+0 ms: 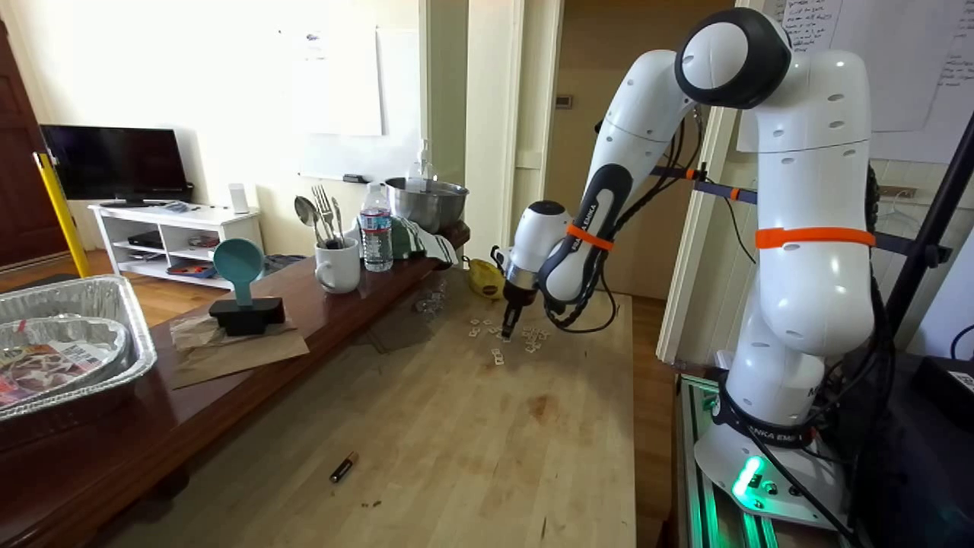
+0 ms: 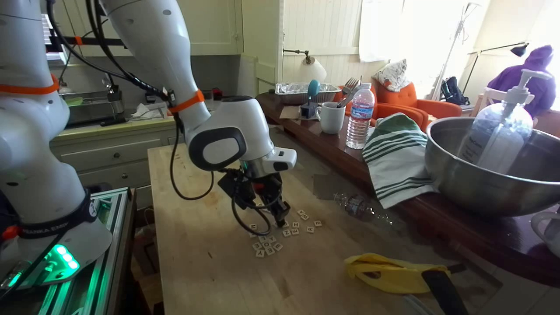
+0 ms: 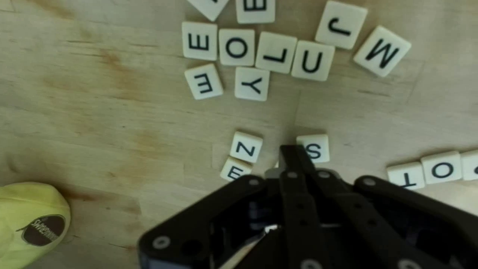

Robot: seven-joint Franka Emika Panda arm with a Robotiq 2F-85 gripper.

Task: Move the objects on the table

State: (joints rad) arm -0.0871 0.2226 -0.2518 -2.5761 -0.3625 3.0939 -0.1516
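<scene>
Several white letter tiles lie loose on the light wood-grain table (image 1: 449, 434), shown in both exterior views (image 1: 530, 339) (image 2: 266, 245). My gripper (image 1: 508, 331) points down among them; it also shows (image 2: 281, 222). In the wrist view the fingertips (image 3: 293, 151) are together, with nothing seen between them. They overlap the left edge of an S tile (image 3: 320, 144). An N tile (image 3: 246, 147) and an E tile (image 3: 235, 170) lie left of them. A row with a T tile (image 3: 405, 173) lies right. Whether the tips touch a tile is unclear.
A yellow banana-shaped pouch (image 2: 389, 273) and a clear plastic bottle (image 2: 356, 205) lie on the table. A battery (image 1: 343, 467) lies at the near end. A raised dark wood ledge (image 1: 304, 327) runs alongside, bearing a mug (image 1: 338, 268), water bottle (image 1: 377, 236) and metal bowl (image 2: 485, 188).
</scene>
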